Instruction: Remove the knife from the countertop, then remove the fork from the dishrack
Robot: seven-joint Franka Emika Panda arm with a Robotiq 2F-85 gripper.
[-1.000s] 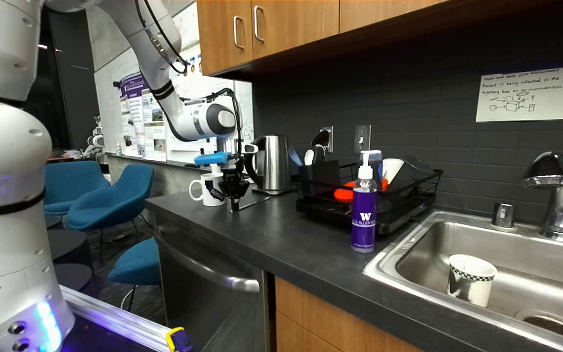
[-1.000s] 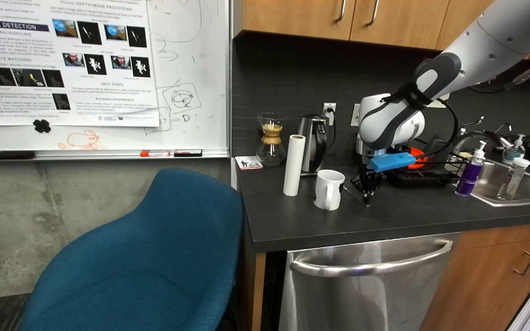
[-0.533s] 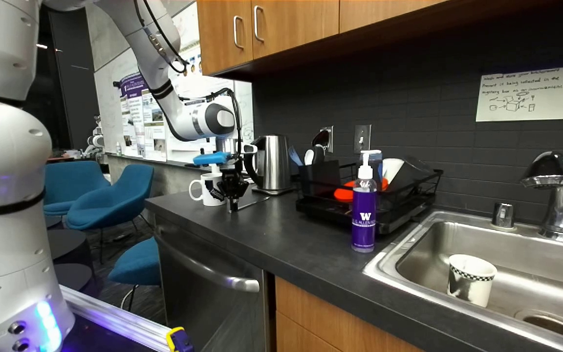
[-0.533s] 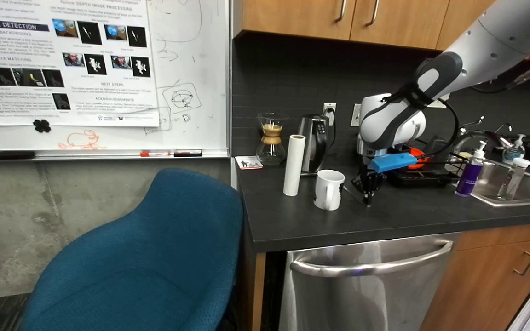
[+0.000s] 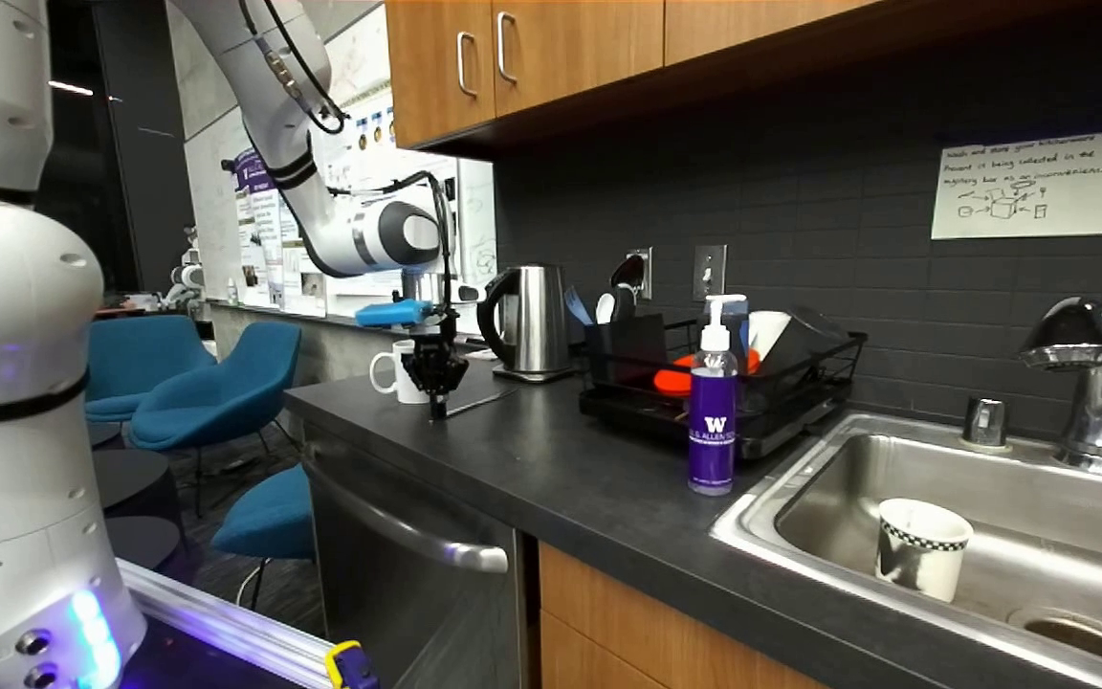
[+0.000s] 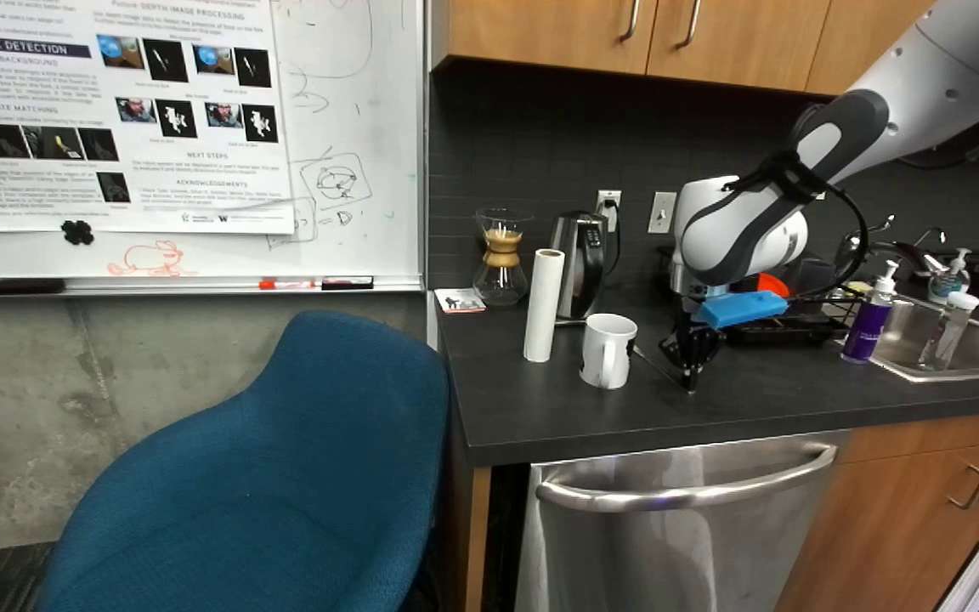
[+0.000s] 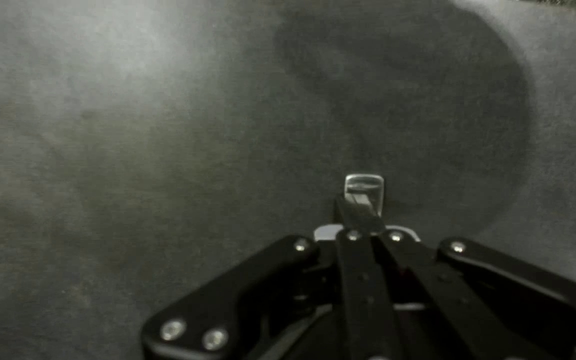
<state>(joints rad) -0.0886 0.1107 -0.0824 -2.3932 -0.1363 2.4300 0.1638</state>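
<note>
The knife [image 5: 482,403] is a thin silver piece of cutlery at the left end of the dark countertop [image 5: 551,469]. It also shows in an exterior view [image 6: 658,365], and its end shows in the wrist view [image 7: 364,182]. My gripper [image 5: 438,409] points down, low over the countertop, with its fingers shut on the near end of the knife. It also shows in the other views [image 6: 690,379] [image 7: 360,212]. I cannot tell whether the knife touches the counter. The black dishrack [image 5: 781,416] stands farther right. A blue utensil [image 5: 577,305], possibly the fork, stands in its holder.
A white mug [image 6: 608,350] and a paper roll [image 6: 544,306] stand beside the gripper, with a steel kettle [image 5: 539,321] behind. A purple soap bottle [image 5: 712,411] stands before the dishrack, left of the sink [image 5: 752,512]. Cabinets [image 5: 570,38] hang above.
My gripper has moved toward the counter's front edge, left in an exterior view and down-right in an exterior view. The knife has shifted along with it. The mug and dishrack have not moved.
</note>
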